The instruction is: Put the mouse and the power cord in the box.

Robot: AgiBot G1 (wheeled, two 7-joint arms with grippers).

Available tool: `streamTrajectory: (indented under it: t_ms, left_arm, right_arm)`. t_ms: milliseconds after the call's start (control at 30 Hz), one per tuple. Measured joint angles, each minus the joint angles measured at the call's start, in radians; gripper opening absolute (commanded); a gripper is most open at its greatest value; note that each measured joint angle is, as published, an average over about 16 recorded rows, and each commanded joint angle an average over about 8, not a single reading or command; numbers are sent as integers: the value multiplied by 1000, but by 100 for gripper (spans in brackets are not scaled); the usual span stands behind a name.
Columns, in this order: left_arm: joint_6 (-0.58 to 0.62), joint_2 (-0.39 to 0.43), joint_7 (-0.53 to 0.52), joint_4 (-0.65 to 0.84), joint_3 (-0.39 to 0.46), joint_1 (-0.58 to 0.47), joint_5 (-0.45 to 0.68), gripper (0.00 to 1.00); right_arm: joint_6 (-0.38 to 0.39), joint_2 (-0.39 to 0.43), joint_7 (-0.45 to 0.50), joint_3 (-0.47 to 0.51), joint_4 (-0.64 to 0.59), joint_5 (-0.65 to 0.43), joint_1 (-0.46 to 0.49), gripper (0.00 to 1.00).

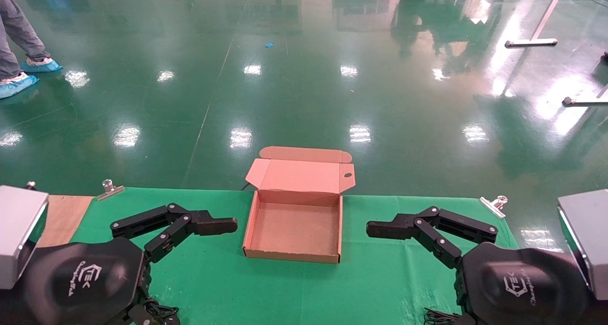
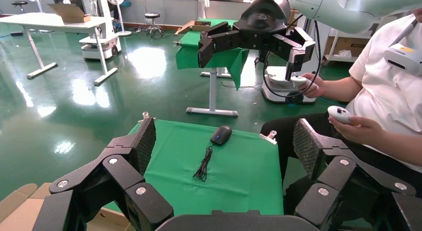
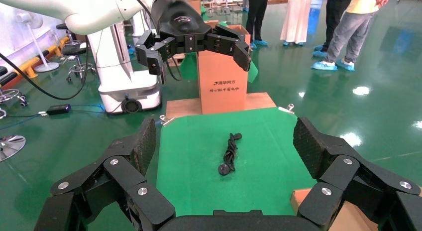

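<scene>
The brown cardboard box (image 1: 251, 230) lies open in the middle of the green-covered table, its flap lid (image 1: 300, 175) folded back and its inside bare. My left gripper (image 1: 223, 225) hovers open just left of it, and my right gripper (image 1: 380, 230) hovers open just right of it. In the left wrist view the black mouse (image 2: 221, 135) rests on the cloth on the table's right part, its thin cable (image 2: 203, 166) trailing from it, beyond the open left gripper (image 2: 224, 141). In the right wrist view the bundled power cord (image 3: 229, 154) lies on the left part, beyond the open right gripper (image 3: 226, 136).
Metal clips (image 1: 110, 188) (image 1: 494, 205) hold the green cloth (image 1: 380, 277) at the far corners. A tall cardboard carton (image 3: 222, 76) stands on a wooden board off the table's left end. A seated person (image 2: 383, 91) is beside the right end. The glossy green floor lies beyond.
</scene>
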Motion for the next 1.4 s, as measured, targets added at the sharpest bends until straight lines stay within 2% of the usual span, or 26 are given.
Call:
streamTrajectory:
  t_ms: [267, 500, 700, 1067, 1200, 1400]
  left_arm:
    - [26, -2, 17, 47, 16, 4, 21, 100]
    - [60, -1, 58, 119, 73, -22, 106, 100]
    - [77, -2, 118, 171, 170, -89, 257, 100]
    - [64, 31, 266, 303, 366, -274, 589, 100]
    - [46, 63, 334, 385, 412, -335, 685, 100]
    - [7, 131, 454, 543, 459, -408, 797, 100]
  right_arm:
    - [-20, 4, 11, -39, 8, -83, 41, 100]
    - [-51, 10, 14, -116, 22, -243, 126, 100]
    - [-72, 7, -8, -227, 41, -447, 245, 100]
    - [-74, -42, -55, -509, 50, -826, 475, 100]
    - [-57, -66, -66, -588, 35, -913, 511, 100]
    - [4, -102, -100, -653, -24, -996, 505, 100]
